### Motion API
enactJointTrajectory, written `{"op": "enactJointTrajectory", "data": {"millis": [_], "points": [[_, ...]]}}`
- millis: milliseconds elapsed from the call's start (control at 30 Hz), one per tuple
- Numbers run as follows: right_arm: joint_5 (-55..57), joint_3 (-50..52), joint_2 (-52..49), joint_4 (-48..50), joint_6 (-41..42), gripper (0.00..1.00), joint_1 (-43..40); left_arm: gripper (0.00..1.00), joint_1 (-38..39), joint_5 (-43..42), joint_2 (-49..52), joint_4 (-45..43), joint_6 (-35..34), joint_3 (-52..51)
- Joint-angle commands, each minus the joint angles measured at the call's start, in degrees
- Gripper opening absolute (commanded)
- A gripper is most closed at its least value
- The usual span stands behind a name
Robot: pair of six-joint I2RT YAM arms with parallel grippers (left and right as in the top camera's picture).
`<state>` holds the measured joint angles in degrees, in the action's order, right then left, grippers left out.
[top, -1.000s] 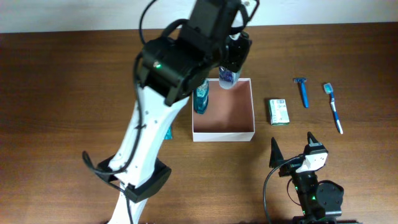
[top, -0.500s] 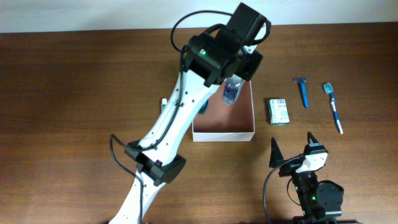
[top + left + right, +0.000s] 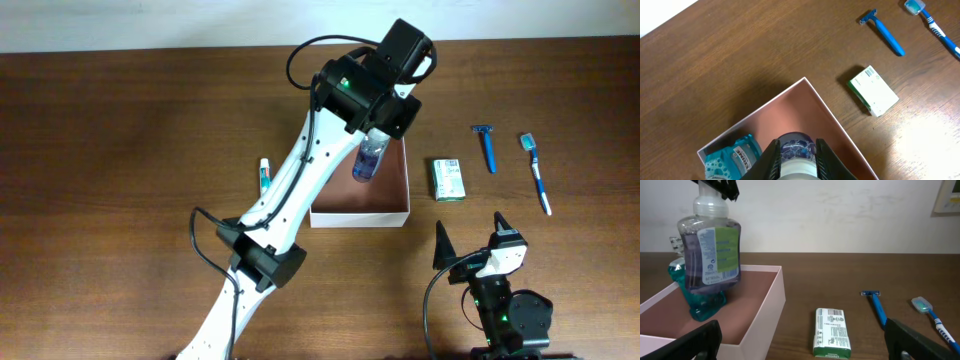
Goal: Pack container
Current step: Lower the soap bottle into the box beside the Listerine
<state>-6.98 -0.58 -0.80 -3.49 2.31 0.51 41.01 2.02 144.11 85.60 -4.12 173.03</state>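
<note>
Brown tabletop (image 3: 120, 150) — my left gripper (image 3: 796, 158) clamps the clear bottle (image 3: 710, 250) over the container (image 3: 360, 215); I'd lower it straight beside the teal bottle (image 3: 732, 157), then release.

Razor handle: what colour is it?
Blue; the razor shows best in the left wrist view.

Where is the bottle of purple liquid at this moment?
In the overhead view, the bottle of purple liquid hangs near the table's middle, gripped at its neck by the left tool, over the open container and beside the teal bottle inside it.
</note>
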Motion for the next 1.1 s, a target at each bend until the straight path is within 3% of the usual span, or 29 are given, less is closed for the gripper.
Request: {"op": "enactJointTrajectory", "data": {"millis": [0,600,1067], "points": [[-0.1,0.3,0.6,-0.4,-0.4,0.99,-0.2,0.07,-0.5,1.0,0.8,-1.4,-0.2,0.5],[-0.1,0.3,0.6,-0.4,-0.4,0.99,-0.2,0.08,-3.8,1.0,5.0,0.4,-0.2,0.5],[-0.1,0.3,0.6,-0.4,-0.4,0.99,-0.2,0.17,-4.9,0.8,5.2,0.2,-0.2,0.5]]}}
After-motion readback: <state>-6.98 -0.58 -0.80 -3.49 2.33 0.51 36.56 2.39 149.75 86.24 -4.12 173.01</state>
